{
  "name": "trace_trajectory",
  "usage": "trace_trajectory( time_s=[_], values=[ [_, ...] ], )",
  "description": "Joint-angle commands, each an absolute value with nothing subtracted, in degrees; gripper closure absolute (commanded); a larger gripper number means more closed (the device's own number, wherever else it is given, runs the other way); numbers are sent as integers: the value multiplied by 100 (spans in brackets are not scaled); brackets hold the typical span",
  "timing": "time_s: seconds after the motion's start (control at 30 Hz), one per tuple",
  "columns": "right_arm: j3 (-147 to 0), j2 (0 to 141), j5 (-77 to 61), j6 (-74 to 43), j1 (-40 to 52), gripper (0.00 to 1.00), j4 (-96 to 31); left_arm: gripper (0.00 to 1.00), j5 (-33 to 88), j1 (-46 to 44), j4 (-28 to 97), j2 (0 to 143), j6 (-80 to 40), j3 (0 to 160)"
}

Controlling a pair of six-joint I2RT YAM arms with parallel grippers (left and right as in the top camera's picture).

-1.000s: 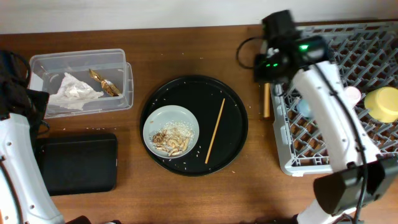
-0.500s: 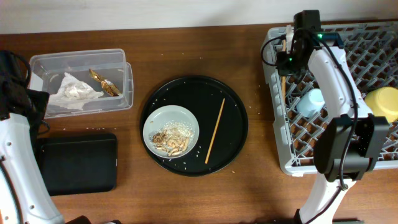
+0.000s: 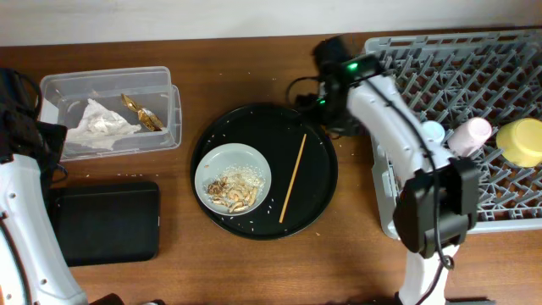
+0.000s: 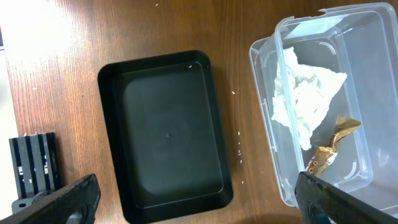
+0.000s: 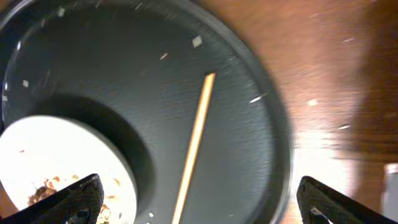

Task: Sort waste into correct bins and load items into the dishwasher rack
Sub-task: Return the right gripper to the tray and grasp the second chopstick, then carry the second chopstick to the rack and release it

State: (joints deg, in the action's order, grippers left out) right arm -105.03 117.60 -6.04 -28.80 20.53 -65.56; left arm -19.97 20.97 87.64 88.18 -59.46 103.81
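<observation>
One wooden chopstick (image 3: 293,178) lies on the round black tray (image 3: 315,196), beside the pale plate (image 3: 233,169) that holds rice and brownish scraps (image 3: 232,191). My right gripper (image 5: 202,205) hovers open over the tray's upper right part, with the chopstick (image 5: 194,146) below and between its fingers, untouched. The grey rack (image 3: 491,59) holds the yellow bowl (image 3: 521,141), pink cup (image 3: 470,133) and blue cup (image 3: 433,130). The clear box (image 4: 348,43) holds the napkin (image 4: 301,99) and wrapper (image 4: 329,149). My left gripper (image 4: 199,205) stands open and empty above the shallow black tray (image 4: 165,130).
The rack fills the right side of the table and the right arm (image 3: 398,127) reaches across its left edge. Rice grains are scattered on the round tray and on the wood around it. The left arm (image 3: 21,169) stands along the left edge.
My right arm swung from the rack leftward to the round tray and its gripper opened. The chopstick it carried is no longer in it. The left arm stayed still.
</observation>
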Motion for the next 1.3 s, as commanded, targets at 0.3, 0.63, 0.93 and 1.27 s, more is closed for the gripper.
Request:
trace_trajectory(
  time_s=[0.3, 0.63, 0.93, 1.27],
  values=[
    [-9907, 12892, -119, -4748, 3015, 63, -6281, 1, -2036, 2117, 8772, 8779, -5999, 10398],
    [-9640, 12637, -388, -4558, 2956, 96, -6084, 1, -2034, 2117, 8774, 8779, -5999, 10398],
    [-10844, 10580, -1293, -725, 10, 96, -6390, 1, -2034, 2117, 8774, 8779, -5999, 10396],
    [-10779, 11474, -836, 705, -523, 85, -5804, 1, -2034, 2117, 8772, 8779, -5999, 10396]
  ],
)
